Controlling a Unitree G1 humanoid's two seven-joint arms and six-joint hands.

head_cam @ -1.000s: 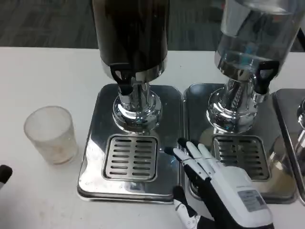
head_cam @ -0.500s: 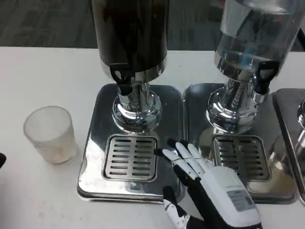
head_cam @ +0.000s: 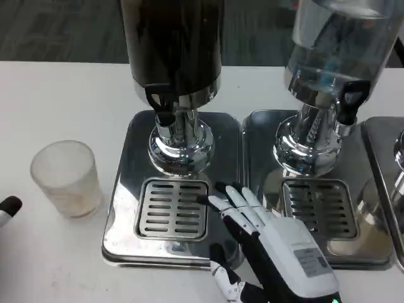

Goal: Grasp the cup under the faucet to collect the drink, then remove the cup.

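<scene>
Frosted plastic, the cup [head_cam: 65,178] stands upright on the tabletop [head_cam: 50,95] left of the dark dispenser [head_cam: 173,76], off its steel tray [head_cam: 129,208]. The right hand [head_cam: 268,240] hovers spread and empty just right of that dispenser's drain grate [head_cam: 172,209]. A black fingertip of the left hand [head_cam: 7,207] shows left of the cup; I cannot tell its pose.

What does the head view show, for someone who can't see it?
A robot's right hand, fingers spread, reaches over a metal tray under a dark drink dispenser. An empty plastic cup stands on the table left of the tray.
</scene>
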